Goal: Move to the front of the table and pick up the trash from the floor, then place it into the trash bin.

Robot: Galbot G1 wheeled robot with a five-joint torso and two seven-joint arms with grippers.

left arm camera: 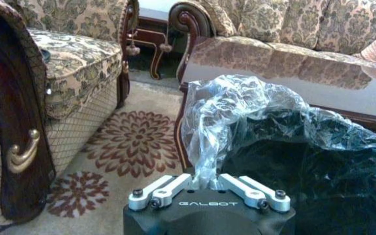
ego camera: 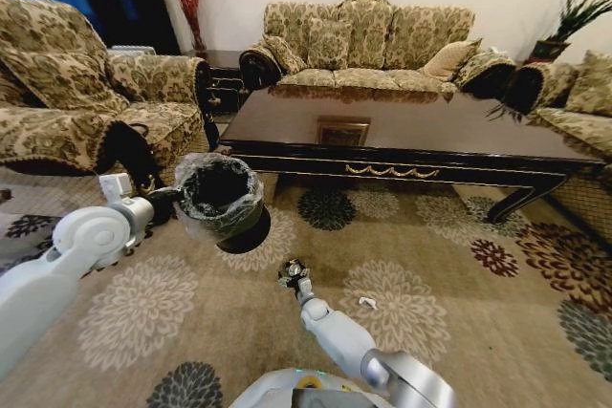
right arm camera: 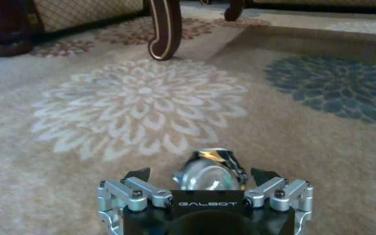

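The right hand (ego camera: 294, 274) hangs low over the patterned carpet (ego camera: 449, 332) in front of the robot, its fingers (right arm camera: 139, 175) open around a dark shiny crumpled ball (right arm camera: 209, 170) of trash. In the right wrist view the ball sits between the two black fingertips, just above a pale flower woven into the carpet, with a gap visible on each side between pads and foil. A little way from this hand, on the robot's right, a white paper scrap (ego camera: 367, 303) lies on the carpet by itself.

To the left of the right hand and higher up, the left hand (left arm camera: 209, 183) holds the trash bin (ego camera: 218, 196) off the floor. Its fingers are pinched narrowly on the clear plastic bag (left arm camera: 234, 112) where it folds over the rim, as the left wrist view shows, and the black wall of the bin hangs just beyond them. In the head view the bin tips slightly, its open mouth facing up and toward the camera, and its shadow falls on the carpet beneath it.

Beyond both hands stands the coffee table (ego camera: 402, 126), long and dark, with a gold ornament on its front edge and curved legs. One curved leg (right arm camera: 163, 29) shows in the right wrist view, well ahead of the right hand. An armchair (ego camera: 76, 93) stands beside the left hand, and a sofa (ego camera: 368, 40) sits behind the coffee table against the wall.
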